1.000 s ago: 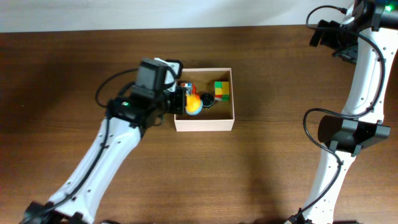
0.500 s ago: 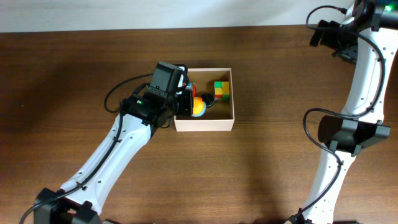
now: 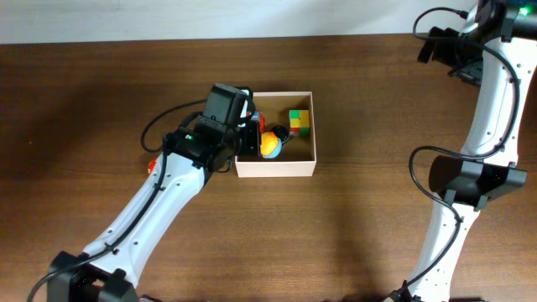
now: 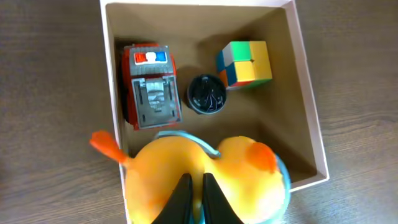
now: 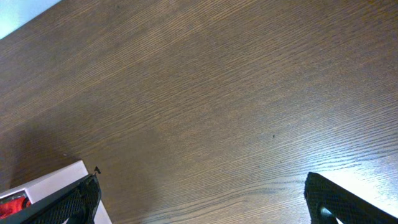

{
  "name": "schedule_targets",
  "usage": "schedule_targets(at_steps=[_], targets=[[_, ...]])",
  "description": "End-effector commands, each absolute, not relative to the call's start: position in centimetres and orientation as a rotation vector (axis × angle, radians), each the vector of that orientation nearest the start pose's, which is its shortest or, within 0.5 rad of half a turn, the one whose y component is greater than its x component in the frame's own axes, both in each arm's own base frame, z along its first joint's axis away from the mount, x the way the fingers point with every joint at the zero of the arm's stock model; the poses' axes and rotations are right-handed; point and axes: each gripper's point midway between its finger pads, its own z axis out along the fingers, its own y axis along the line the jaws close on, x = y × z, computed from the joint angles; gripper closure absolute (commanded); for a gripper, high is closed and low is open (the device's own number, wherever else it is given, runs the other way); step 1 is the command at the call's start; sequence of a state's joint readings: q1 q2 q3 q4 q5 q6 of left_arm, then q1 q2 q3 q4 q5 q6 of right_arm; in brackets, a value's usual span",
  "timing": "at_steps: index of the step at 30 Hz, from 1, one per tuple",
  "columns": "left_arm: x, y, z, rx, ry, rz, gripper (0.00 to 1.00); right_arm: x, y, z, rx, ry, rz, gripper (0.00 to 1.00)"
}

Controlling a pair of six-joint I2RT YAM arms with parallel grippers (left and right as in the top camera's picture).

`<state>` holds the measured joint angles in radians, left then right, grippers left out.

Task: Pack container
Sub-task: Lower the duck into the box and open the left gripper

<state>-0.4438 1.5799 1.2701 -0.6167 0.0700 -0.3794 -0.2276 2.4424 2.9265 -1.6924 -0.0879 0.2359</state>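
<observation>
The left gripper (image 4: 195,186) is pinching the yellow toy (image 4: 242,177) with its jaws nearly closed, barely shifting since half a second ago. It is hanging over the left side of the container (image 4: 306,106), which is sitting mid-table. Bare floor is showing along the right wall, past the red truck (image 4: 149,87). The right gripper (image 5: 202,196) is gaping wide and empty, well apart.

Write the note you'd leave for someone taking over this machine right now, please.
Left gripper: shut on the yellow toy, held at the container side nearest that arm; whether the toy touches the floor can't be told.
Right gripper: open, empty, over the table, away from the container.
Done: red truck, black round piece and coloured cube lie inside the container.
Left: probably release the yellow toy inside, then withdraw that arm.
</observation>
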Motion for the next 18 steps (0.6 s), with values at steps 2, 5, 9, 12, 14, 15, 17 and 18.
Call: schedule_targets(at_steps=[2,5,9,12,14,15,17,18], targets=[[37.97,-19.61,15.82,0.083,2.558,-0.422,0.94,48.9,-9.5,22.53,0.613,2.697,0.133,0.01],[37.99,-19.63,15.55,0.071,2.566,-0.423,0.95,48.9,-9.5,22.53,0.614,2.697,0.134,0.01],[38.01,-19.64,15.4,0.068,2.57,-0.421,0.86,48.9,-9.5,22.53,0.613,2.697,0.133,0.01],[38.06,-19.67,15.45,0.069,2.567,-0.423,0.56,48.9,-9.5,22.53,0.613,2.697,0.133,0.01],[38.1,-19.69,15.48,0.069,2.565,-0.424,0.47,48.9,-9.5,22.53,0.613,2.697,0.133,0.01],[38.15,-19.71,15.52,0.069,2.562,-0.425,0.47,48.9,-9.5,22.53,0.613,2.697,0.133,0.01],[38.22,-19.75,15.58,0.069,2.558,-0.427,0.47,48.89,-9.5,22.52,0.614,2.697,0.133,0.01],[38.26,-19.76,15.61,0.069,2.556,-0.427,0.47,48.9,-9.5,22.53,0.613,2.697,0.133,0.01]])
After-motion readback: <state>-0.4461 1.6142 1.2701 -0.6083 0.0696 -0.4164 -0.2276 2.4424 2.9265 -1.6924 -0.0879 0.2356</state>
